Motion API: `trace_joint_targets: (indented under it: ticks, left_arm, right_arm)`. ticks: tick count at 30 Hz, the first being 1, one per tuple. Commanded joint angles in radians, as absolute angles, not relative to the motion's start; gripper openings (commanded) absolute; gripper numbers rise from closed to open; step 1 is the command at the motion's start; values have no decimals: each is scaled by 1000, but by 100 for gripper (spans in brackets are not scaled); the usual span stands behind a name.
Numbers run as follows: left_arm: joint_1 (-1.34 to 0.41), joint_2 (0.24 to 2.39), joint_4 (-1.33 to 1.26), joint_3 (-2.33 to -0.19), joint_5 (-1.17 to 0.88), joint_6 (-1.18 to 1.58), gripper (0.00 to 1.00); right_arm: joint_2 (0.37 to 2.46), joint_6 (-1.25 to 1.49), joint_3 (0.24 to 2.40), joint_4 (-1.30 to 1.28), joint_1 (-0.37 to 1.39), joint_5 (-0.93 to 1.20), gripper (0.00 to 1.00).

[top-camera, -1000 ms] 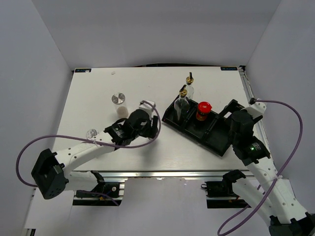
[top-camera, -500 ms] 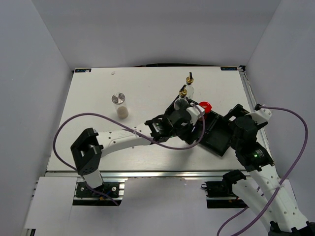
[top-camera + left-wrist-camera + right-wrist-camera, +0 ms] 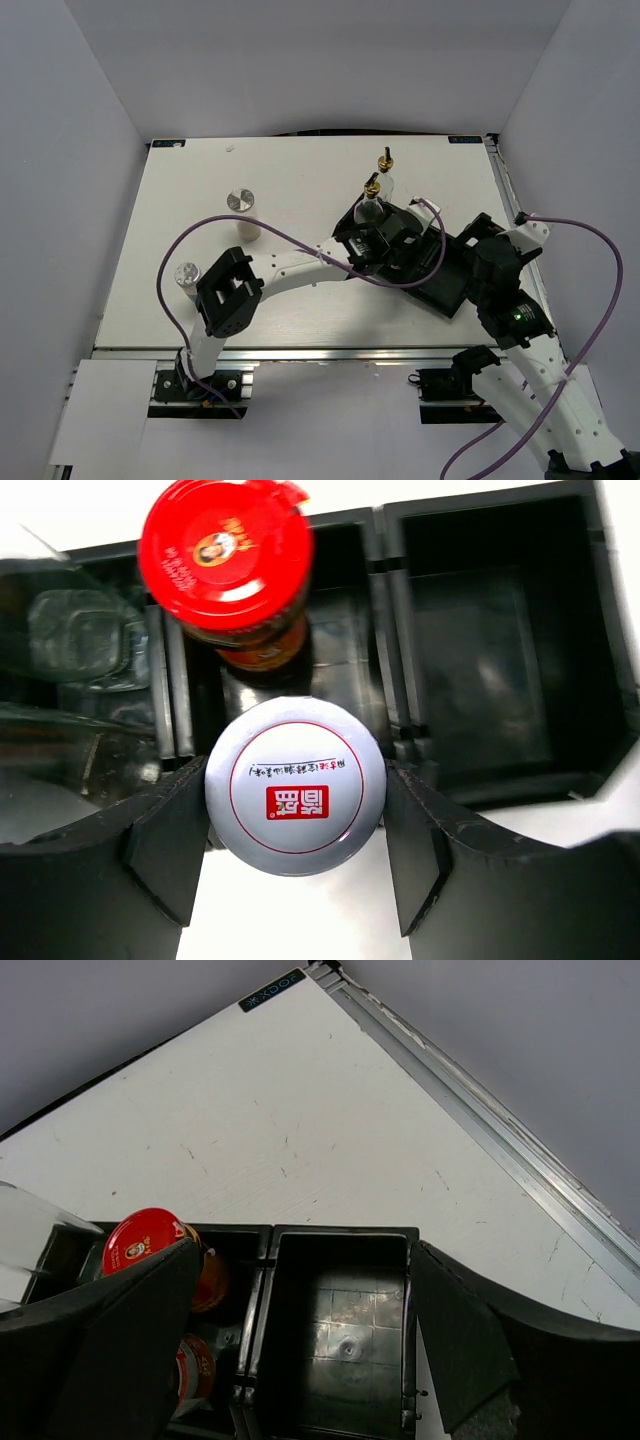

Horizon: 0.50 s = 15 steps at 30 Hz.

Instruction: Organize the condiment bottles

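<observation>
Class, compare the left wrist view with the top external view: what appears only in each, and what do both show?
Only the left wrist view: the white-lidded jar held in the left claw, and the red-capped jar in the middle compartment of the black tray; the left arm hides both from above. Only the top external view: the silver-lidded jar on the table, and a second gold-pourer bottle. Both: that tray and the clear glass bottle in its end compartment.

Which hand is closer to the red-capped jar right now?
Left. The left hand, gripping the white-lidded jar, sits right beside the red-capped jar; the right hand hangs open over the end compartment of the tray.
</observation>
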<state>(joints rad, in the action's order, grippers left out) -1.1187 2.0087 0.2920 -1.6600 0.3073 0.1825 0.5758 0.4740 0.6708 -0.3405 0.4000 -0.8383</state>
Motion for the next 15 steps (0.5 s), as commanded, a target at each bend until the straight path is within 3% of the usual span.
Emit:
trace_joint_targets:
  ticks: [1, 13, 15]
  left_arm:
    - [-1114, 1994, 233, -1749, 432, 160, 0]
    - [-1029, 2075, 187, -1763, 270, 222, 0]
    - [-1029, 2080, 193, -1761, 264, 218, 12]
  right_arm:
    - [575, 450, 657, -278, 394, -842, 89]
    - [612, 439, 660, -273, 393, -821, 89]
    - [615, 439, 658, -272, 393, -819, 89]
